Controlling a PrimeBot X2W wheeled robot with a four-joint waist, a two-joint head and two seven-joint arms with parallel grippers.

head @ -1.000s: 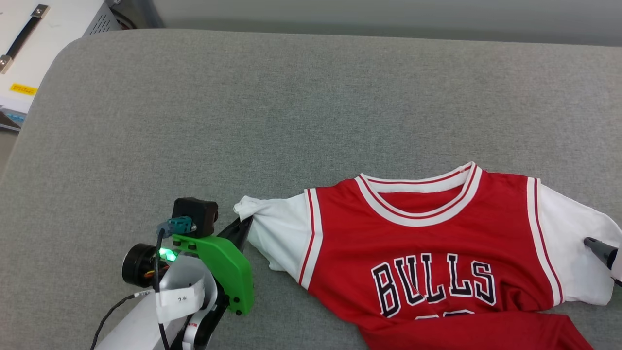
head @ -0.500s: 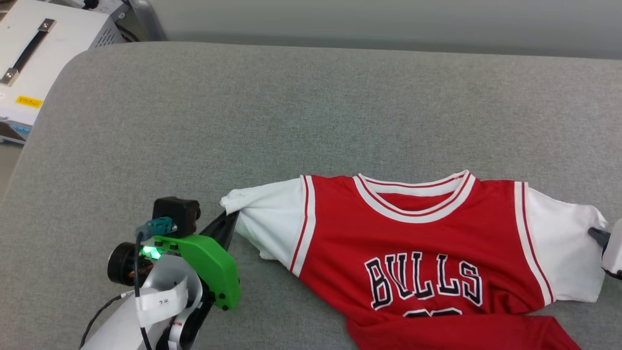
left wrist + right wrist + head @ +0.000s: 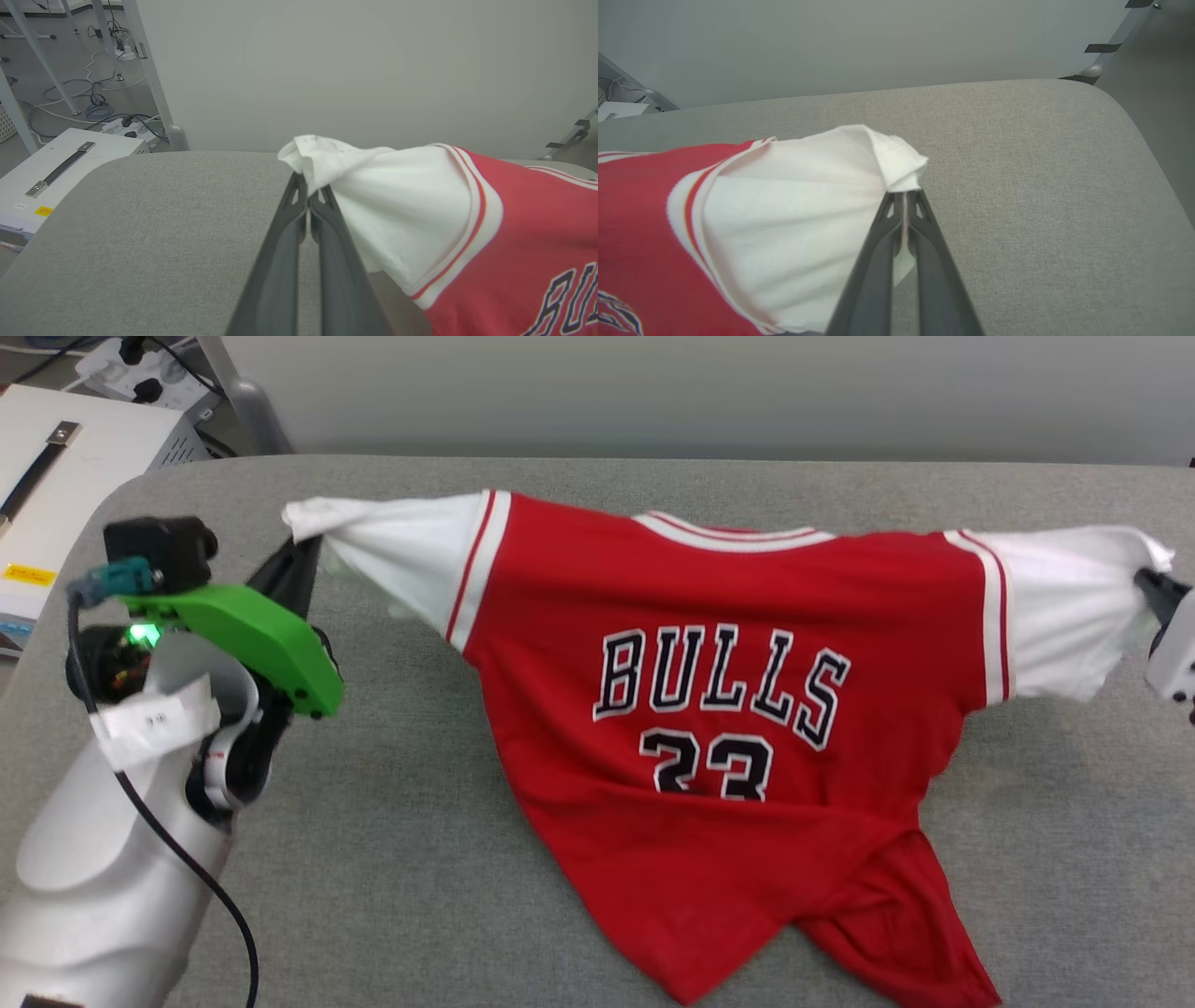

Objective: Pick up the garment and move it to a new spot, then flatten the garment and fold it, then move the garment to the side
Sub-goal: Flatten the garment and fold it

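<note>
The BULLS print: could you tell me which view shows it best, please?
The head view: the whole print reads across the jersey. The left wrist view catches its first letters at the edge; the right wrist view, a sliver.

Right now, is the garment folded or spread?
Spread, not folded: the garment hangs stretched between the left gripper and right gripper, each clamped on one end of it; its BULLS print shows.

Robotics lab — grey padded worktable [image 3: 392,859], white equipment case [image 3: 107,147], floor cables [image 3: 98,112]; bare metal frame legs [image 3: 153,74]
</note>
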